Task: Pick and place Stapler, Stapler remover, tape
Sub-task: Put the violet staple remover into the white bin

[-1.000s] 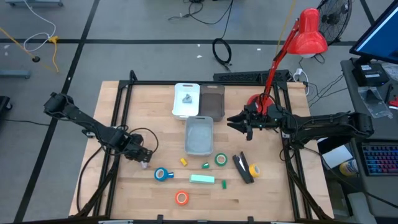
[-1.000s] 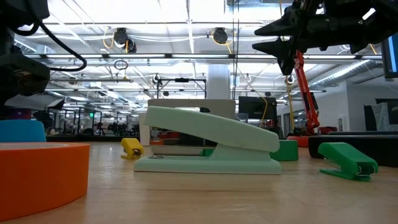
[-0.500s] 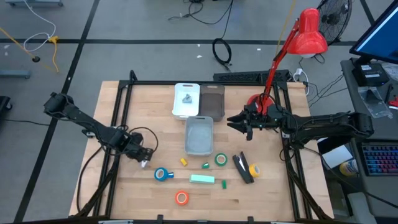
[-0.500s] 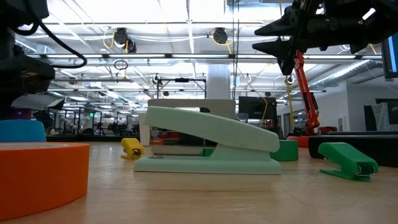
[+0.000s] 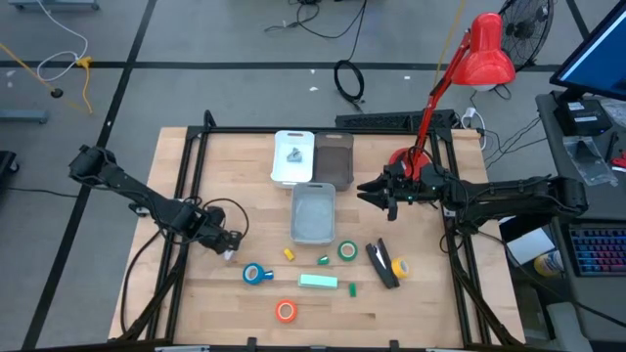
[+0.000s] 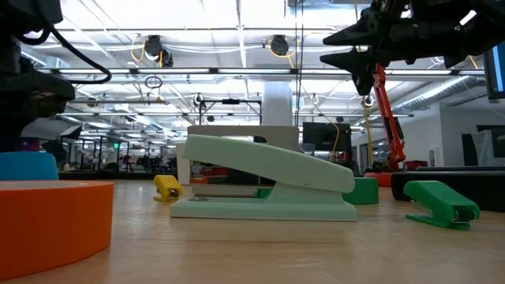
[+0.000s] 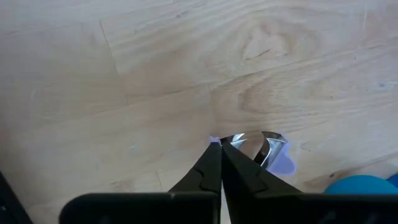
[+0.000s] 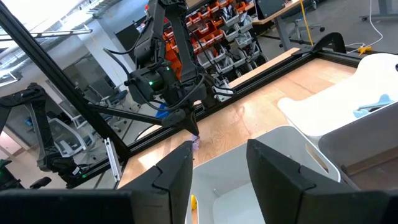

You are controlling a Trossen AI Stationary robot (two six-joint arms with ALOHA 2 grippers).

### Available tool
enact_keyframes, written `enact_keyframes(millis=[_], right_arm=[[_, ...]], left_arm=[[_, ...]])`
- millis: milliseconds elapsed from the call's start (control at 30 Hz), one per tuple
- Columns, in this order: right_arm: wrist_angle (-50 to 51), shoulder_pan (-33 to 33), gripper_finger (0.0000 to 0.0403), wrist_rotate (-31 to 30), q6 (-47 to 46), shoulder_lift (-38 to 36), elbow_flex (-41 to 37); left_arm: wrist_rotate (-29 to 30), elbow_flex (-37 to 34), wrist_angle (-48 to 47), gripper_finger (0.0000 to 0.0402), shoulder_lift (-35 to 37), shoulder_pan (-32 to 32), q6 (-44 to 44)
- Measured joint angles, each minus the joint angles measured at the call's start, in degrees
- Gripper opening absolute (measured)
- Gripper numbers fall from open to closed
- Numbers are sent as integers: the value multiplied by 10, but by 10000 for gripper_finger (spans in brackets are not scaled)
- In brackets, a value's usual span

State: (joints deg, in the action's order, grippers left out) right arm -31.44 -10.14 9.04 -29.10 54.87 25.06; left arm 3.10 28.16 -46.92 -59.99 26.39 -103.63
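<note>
My left gripper [image 5: 226, 249] is shut, low over the table's left part, at a small purple stapler remover with chrome jaws [image 7: 256, 148]. A blue tape roll [image 5: 257, 274] lies flat just beside it. A mint stapler [image 5: 318, 282] rests on its base near the front. Orange [image 5: 286, 311], green [image 5: 347, 251] and yellow-orange [image 5: 399, 266] tape rolls lie flat, with a black stapler [image 5: 381, 264] between the last two. My right gripper [image 5: 364, 193] is open and empty, held high to the right of the grey bin. My left gripper has its shut fingertips [image 7: 219, 155] on the stapler remover from above, pointing down. The fingers themselves hide the place of contact. Its chrome jaws [image 7: 252, 144] show just beyond the fingertips. I cannot tell whether it is off the table.
A white tray [image 5: 279, 171], a dark bin [image 5: 335, 174] and a grey bin [image 5: 313, 235] stand at the table's middle and far part. Small yellow [image 5: 290, 254] and green [image 5: 323, 260] bits lie near the rolls. A red lamp [image 5: 484, 54] stands at the far right.
</note>
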Motion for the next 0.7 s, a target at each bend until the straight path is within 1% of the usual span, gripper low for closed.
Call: enact_keyframes(millis=[200,367,533,700], right_arm=[[0,0,146,0,0,0,0],[0,0,146,0,0,0,0],[0,0,146,0,0,0,0],[0,0,146,0,0,0,0]], left_arm=[[15,0,0,54,0,0,-1],[10,0,0,84,0,0,-1],[-39,0,1,87,0,0,-2],[-40,0,5,88,0,0,-2]])
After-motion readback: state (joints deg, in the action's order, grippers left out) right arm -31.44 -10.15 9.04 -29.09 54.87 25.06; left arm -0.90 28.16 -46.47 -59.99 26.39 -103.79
